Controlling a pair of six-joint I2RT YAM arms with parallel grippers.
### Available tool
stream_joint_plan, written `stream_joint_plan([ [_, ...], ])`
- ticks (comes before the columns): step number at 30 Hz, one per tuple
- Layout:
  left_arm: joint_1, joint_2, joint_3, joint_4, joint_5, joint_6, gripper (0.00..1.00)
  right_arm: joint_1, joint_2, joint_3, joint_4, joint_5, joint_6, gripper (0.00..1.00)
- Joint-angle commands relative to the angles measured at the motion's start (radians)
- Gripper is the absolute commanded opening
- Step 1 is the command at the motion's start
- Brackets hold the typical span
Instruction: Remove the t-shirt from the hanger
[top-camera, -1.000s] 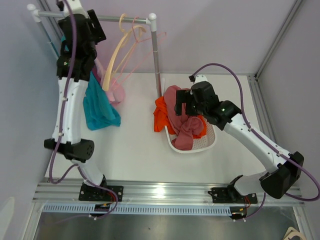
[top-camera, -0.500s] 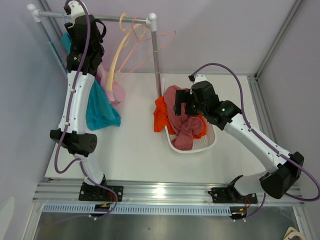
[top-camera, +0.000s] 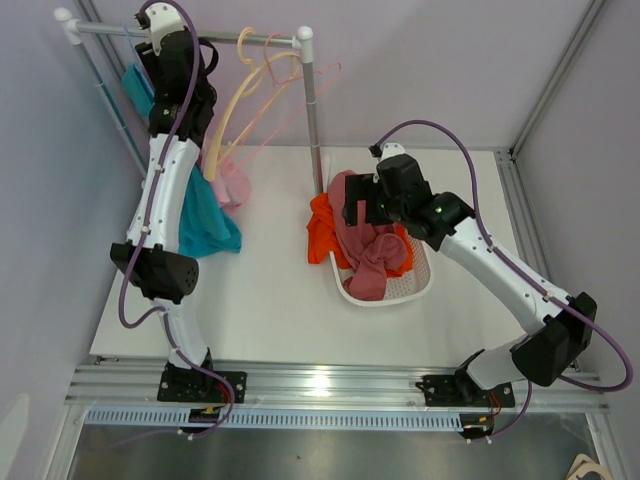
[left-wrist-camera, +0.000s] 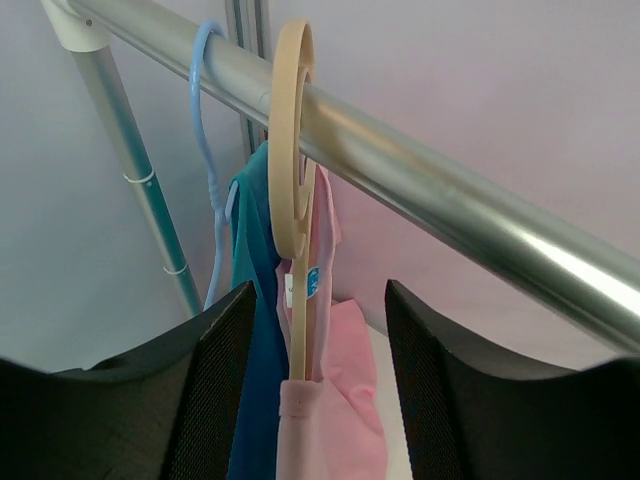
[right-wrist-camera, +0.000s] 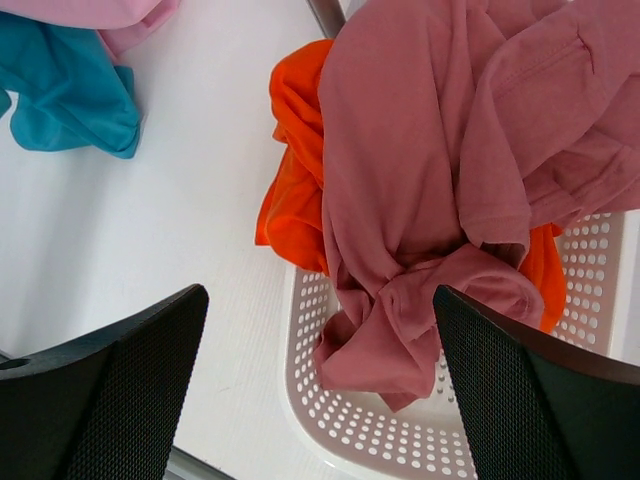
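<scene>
White worktop (top-camera: 260, 300), boxed in by lilac walls, carries a steel rail (left-wrist-camera: 450, 190) at the back left and a perforated basket (top-camera: 400, 290) of mauve and orange garments to the right. Stretched tall up to the rail, the left end effector (left-wrist-camera: 318, 300) is spread apart either side of the cream hanger (left-wrist-camera: 292, 150), whose pink t-shirt (left-wrist-camera: 345, 400) hangs beside a teal t-shirt (left-wrist-camera: 255, 330). The right end effector (right-wrist-camera: 318, 292) hovers wide apart over the basket, gripping nothing. Since a second ago the left arm has straightened and its wrist has come down a little, while the right wrist has edged slightly toward the back.
</scene>
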Motion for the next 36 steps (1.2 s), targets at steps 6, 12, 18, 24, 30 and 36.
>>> stream_joint_plan([
  [6,0.022,0.068,0.001,0.223,-0.082,0.115,0.58,-0.011,0.080,0.092,-0.044,-0.024,-0.026,0.99],
  [12,0.045,0.088,-0.020,0.295,-0.045,0.093,0.57,0.011,0.124,0.146,-0.068,-0.017,-0.026,0.99],
  [18,0.063,0.099,-0.037,0.358,0.017,0.090,0.28,0.012,0.141,0.157,-0.081,-0.008,-0.029,0.99],
  [24,0.066,0.110,-0.018,0.351,0.039,0.089,0.01,0.011,0.138,0.151,-0.076,-0.018,-0.031,0.99],
  [30,0.068,0.067,0.023,0.378,0.122,0.092,0.01,0.012,0.129,0.146,-0.085,-0.021,-0.032,0.99],
  [36,0.066,-0.054,-0.003,0.311,0.172,0.020,0.01,0.015,0.083,0.108,-0.076,-0.026,-0.028,0.99],
])
